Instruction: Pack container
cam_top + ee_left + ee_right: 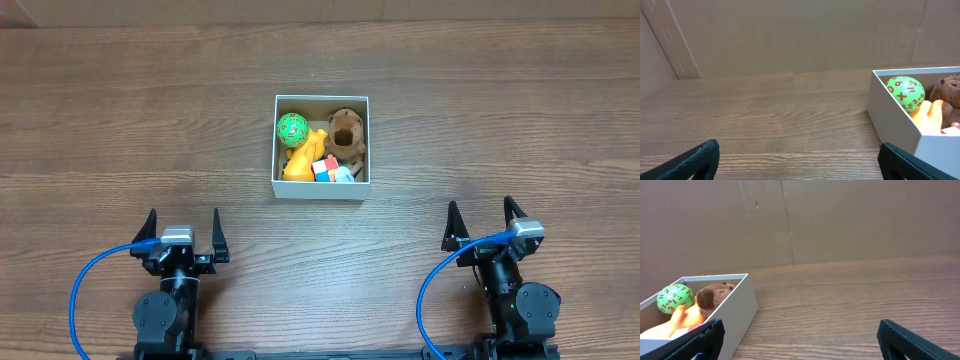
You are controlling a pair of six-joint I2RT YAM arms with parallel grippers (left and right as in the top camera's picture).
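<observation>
Prob. robot lab test bench: wood-grain table, cardboard backdrop, blue cables at near edge.

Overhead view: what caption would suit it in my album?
Toys fill the container on the table; left end effector and right end effector sit open, empty.

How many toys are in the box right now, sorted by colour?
Green ball: 1
Yellow-orange toy: 1
Brown plush: 1
Red-white-blue block: 1
Light blue toy: 1
Total: 5, all inside the container.
</observation>
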